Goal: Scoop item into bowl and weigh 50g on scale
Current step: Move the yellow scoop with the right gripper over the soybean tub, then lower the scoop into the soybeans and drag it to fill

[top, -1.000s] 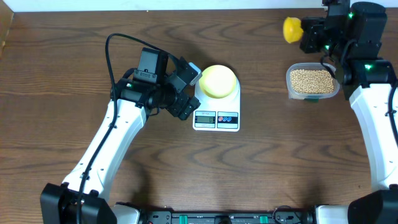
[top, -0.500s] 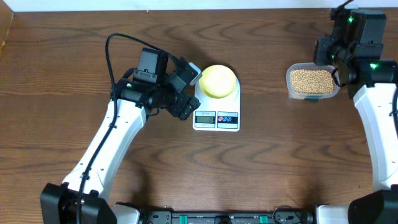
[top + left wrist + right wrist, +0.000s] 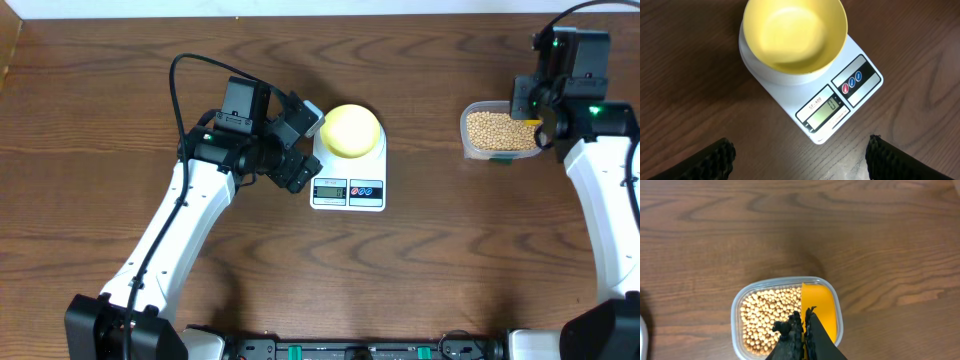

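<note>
The pale-yellow bowl (image 3: pixel 350 130) stands empty on the white scale (image 3: pixel 348 192); the left wrist view shows the bowl (image 3: pixel 795 32) and the scale (image 3: pixel 860 95), whose display reads 0. My left gripper (image 3: pixel 304 148) is open and empty just left of the scale, its fingers (image 3: pixel 715 160) spread wide over bare table. My right gripper (image 3: pixel 531 108) is shut on the yellow scoop (image 3: pixel 819 302), which hangs over the right side of the clear tub (image 3: pixel 735 325) full of tan beans (image 3: pixel 765 315). The overhead view also shows the beans (image 3: pixel 498 128).
The clear tub (image 3: pixel 466 138) sits at the right of the brown wooden table, about a hand's width right of the scale. A black cable (image 3: pixel 180 80) loops above the left arm. The table's far edge runs along the top.
My right gripper has swung from behind and left of the tub to over it, bringing the scoop down towards the beans. The left arm has not moved.
</note>
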`<state>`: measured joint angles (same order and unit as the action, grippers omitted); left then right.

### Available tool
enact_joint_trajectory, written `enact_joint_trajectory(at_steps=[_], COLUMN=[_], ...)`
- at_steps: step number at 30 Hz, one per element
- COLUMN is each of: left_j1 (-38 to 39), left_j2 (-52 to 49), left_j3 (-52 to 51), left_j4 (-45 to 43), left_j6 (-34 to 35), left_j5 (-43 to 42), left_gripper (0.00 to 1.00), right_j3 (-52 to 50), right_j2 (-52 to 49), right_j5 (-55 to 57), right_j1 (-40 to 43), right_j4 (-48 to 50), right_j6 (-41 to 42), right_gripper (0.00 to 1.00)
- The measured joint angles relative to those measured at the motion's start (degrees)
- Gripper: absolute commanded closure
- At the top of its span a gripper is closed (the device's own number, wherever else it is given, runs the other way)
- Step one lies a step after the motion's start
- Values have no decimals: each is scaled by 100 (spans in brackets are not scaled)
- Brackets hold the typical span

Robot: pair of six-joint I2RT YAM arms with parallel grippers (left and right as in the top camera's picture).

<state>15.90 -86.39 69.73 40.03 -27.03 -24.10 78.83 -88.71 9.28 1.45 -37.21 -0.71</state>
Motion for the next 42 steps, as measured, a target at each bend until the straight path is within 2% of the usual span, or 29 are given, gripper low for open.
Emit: enact_joint_trajectory(at_steps=[6,19,42], left_j1=[-2,0,-2], left_j2=[0,0,0], left_j3=[2,2,0], left_j4=[0,0,0], left_j6=[0,0,0], left_j5=[0,0,0], left_gripper=[14,14,14], right_j3=[-278,-286,-293], right_j2=[-243,-966,-1058], right_j5=[52,20,-1377], right_j1=[17,20,76], right_j4=[407,446,409], right_j6=[0,9,20], right_gripper=[98,98,99])
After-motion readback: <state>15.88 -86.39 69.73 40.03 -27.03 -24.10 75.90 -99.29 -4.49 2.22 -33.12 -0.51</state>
